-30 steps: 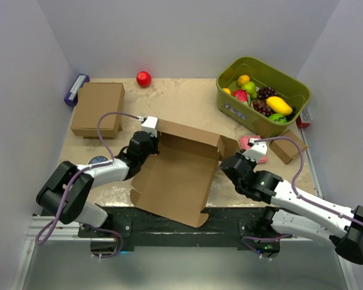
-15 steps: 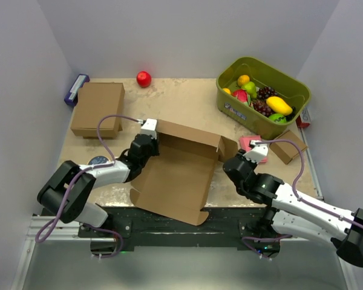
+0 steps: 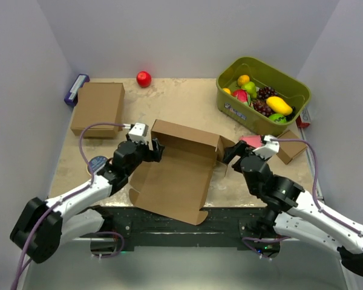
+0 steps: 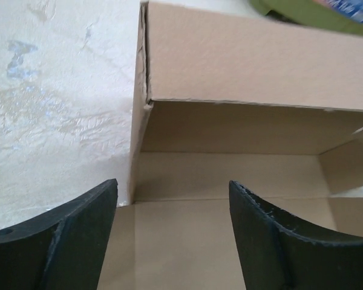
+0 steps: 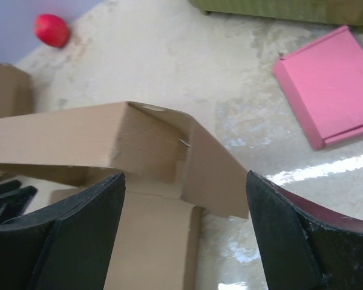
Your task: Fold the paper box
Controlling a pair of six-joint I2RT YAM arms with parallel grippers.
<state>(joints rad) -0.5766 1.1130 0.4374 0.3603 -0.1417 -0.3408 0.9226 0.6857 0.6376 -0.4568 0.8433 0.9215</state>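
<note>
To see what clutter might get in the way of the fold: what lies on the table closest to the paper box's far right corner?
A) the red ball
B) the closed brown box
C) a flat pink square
C: in the right wrist view the flat pink square lies on the table just past the right corner of the paper box, not touching it.

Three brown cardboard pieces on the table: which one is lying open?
The paper box in the middle: flat panel spread, back wall raised. The closed box far left and small cube right are shut.
</note>
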